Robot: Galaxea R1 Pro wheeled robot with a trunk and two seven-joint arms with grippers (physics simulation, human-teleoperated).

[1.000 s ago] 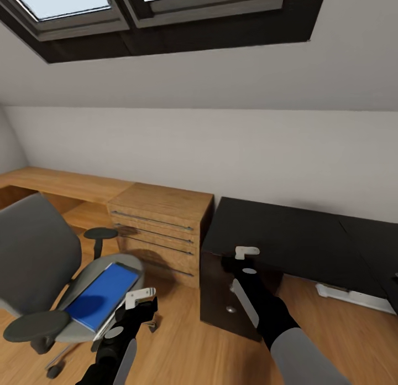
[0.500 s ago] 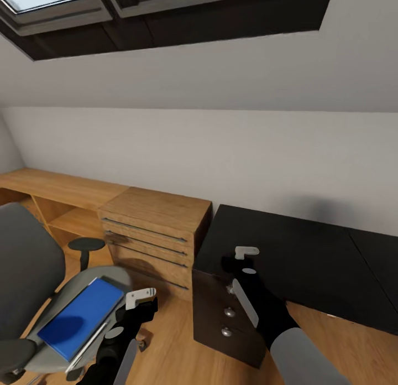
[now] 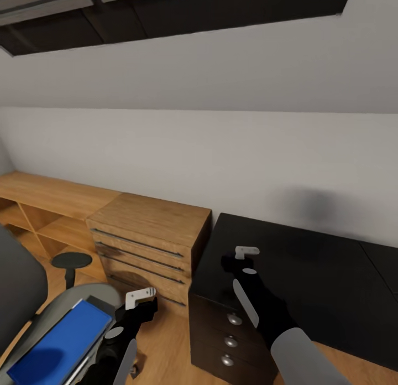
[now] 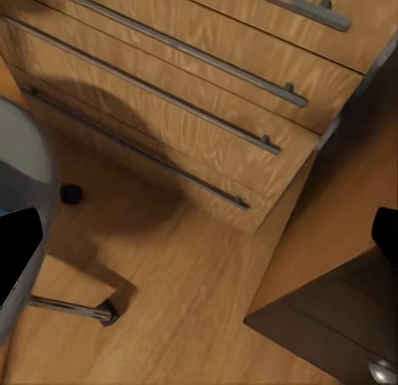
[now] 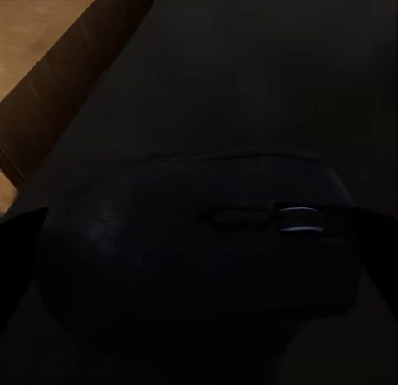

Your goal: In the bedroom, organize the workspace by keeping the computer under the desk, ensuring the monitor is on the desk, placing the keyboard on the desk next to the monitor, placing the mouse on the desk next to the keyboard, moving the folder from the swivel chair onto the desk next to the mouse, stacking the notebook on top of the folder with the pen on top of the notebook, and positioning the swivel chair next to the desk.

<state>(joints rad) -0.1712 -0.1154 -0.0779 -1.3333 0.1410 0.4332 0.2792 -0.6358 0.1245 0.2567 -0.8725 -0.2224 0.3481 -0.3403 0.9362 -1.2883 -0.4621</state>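
The desk [image 3: 315, 263] with its glossy black top stands at the right, and its drawer unit [image 3: 218, 332] has round silver knobs. My right gripper [image 3: 244, 256] hovers over the desk's near-left corner. In the right wrist view it [image 5: 199, 236] is shut on the dark grey mouse [image 5: 191, 269], held just above the black top. The swivel chair [image 3: 19, 288] sits at the lower left with the blue folder [image 3: 55, 341] lying on its seat. Beside the seat, my left gripper [image 3: 139, 298] is open, with nothing between its fingers [image 4: 18, 260].
A light-wood cabinet [image 3: 149, 224] with long bar handles stands against the desk's left side. A low wooden shelf unit [image 3: 50, 194] runs along the wall behind the chair. The left wrist view looks down on the wood floor [image 4: 191, 302] and a chair castor [image 4: 106, 313].
The whole head view has shifted: the camera moved closer, so the chair slid toward the lower left and the skylight out of the top. Both arms hold their pose.
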